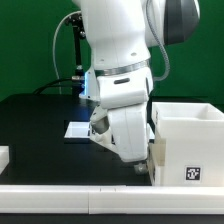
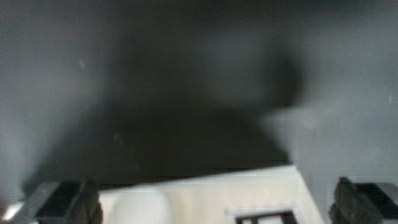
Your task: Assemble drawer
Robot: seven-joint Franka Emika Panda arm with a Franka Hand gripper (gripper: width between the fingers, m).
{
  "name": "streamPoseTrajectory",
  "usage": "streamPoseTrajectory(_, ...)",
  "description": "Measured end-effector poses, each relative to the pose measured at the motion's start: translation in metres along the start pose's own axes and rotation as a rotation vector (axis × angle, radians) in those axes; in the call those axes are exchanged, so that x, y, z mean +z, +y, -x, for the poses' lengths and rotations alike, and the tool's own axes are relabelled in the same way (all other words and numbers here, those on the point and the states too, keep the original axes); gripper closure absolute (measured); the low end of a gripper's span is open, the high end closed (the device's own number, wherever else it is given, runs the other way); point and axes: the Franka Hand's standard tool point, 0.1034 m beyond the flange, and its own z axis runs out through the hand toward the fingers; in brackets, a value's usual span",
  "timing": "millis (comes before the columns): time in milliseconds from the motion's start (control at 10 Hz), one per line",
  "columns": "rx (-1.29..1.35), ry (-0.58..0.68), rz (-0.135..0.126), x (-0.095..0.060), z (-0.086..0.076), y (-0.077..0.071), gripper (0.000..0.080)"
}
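The large white box shell [image 1: 185,140] of the drawer stands at the exterior view's right, with a black-and-white tag on its front. My gripper [image 1: 138,163] hangs low over the table, close against the shell's left wall. In the wrist view, which is blurred, the two dark fingers [image 2: 63,205] stand wide apart at the frame's edges. A white drawer part [image 2: 196,200] with a tag lies between them, and a gap shows on one side. The gripper [image 2: 214,208] is open. A small white tray piece [image 1: 4,155] lies at the exterior view's far left.
The marker board [image 1: 78,129] lies on the black table behind the arm. A long white bar [image 1: 60,186] edges the table's front. A dark stand with cables rises at the back left.
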Motion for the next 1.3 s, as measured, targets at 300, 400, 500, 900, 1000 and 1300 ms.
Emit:
streamPoseTrajectory(300, 0.009, -0.002, 0.0, 0.0, 0.003, 0.0, 0.015)
streamPoseTrajectory(400, 0.013, -0.002, -0.001, -0.001, 0.006, 0.0, 0.015)
streamPoseTrajectory(500, 0.014, -0.003, -0.004, 0.002, 0.006, -0.005, 0.015)
streamPoseTrajectory(900, 0.02, -0.004, 0.007, 0.018, -0.005, -0.025, 0.015)
streamPoseTrajectory(1000, 0.044, -0.011, 0.023, 0.017, -0.008, -0.023, 0.015)
streamPoseTrajectory(1300, 0.074, -0.019, 0.023, 0.019, -0.003, -0.023, 0.015)
